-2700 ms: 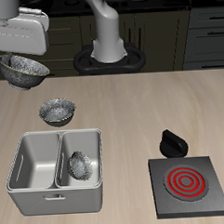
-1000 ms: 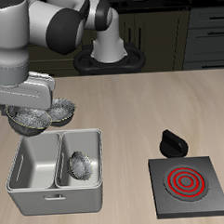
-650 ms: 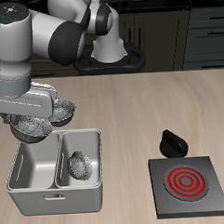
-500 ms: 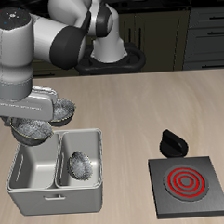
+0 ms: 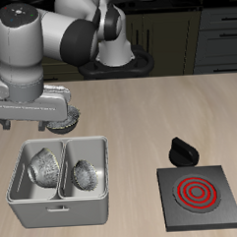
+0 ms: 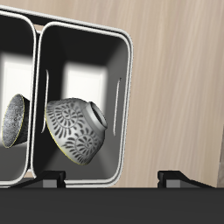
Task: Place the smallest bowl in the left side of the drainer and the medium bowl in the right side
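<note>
Both of the drainer's [image 5: 58, 206] 2 compartments hold a bowl, so I judge the placing step all but finished. What the next move calls for is a straight lift away from the drainer without brushing its rim, and then a check of which bowl sits where.

My gripper [image 5: 37, 125] hangs just above the drainer's back rim, over the left compartment. In the wrist view the 2 fingertips [image 6: 52, 179] stand wide apart, with nothing between them and touching nothing, so I hold no bowl.

Directly under me, in the drainer's left compartment, lies what I take to be the largest bowl [image 6: 74, 129]. It is tipped onto its side, its patterned outside toward my camera, and it is still partway down the compartment, close to the divider. From the exterior view the same bowl [image 5: 42, 169] leans against the drainer's inner wall.

In the drainer's right compartment lies the smallest bowl [image 5: 85, 173], also tilted, near the divider. My wrist view catches most of it [image 6: 11, 131]. With both bowls tipped, I cannot compare their sizes with certainty, so those names are my judgement.

A 3rd bowl [image 5: 72, 120] sits on the table just behind the drainer, mostly hidden by my gripper. I judge it the medium one, and it should still go into the drainer.
</note>
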Tool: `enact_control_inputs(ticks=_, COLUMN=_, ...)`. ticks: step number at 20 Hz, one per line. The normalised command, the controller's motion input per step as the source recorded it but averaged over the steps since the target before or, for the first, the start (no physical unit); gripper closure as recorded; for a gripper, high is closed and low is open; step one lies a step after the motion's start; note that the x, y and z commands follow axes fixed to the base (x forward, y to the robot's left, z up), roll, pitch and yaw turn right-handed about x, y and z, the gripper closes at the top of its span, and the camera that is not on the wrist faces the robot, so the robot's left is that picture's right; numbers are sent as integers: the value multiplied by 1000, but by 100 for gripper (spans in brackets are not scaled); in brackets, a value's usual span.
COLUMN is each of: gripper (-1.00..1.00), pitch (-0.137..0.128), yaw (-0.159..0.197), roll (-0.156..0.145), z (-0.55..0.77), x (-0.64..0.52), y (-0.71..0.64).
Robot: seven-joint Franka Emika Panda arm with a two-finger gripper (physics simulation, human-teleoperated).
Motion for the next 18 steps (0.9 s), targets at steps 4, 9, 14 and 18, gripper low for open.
enact_control_inputs(ticks=4, gripper=-100, pitch=-26, yaw=-7, roll=7, z=203, x=-94, y=39)
enact_control_inputs(ticks=9, gripper=-100, pitch=-31, yaw=2, roll=-20, z=181, x=-76, y=2)
enact_control_inputs(ticks=14, gripper=-100, pitch=-2, yaw=-12, roll=-9, z=42, x=-29, y=-73)
enact_control_inputs(ticks=18, gripper=-100, pitch=-22, yaw=-38, roll=-52, z=67, x=-87, y=-201)
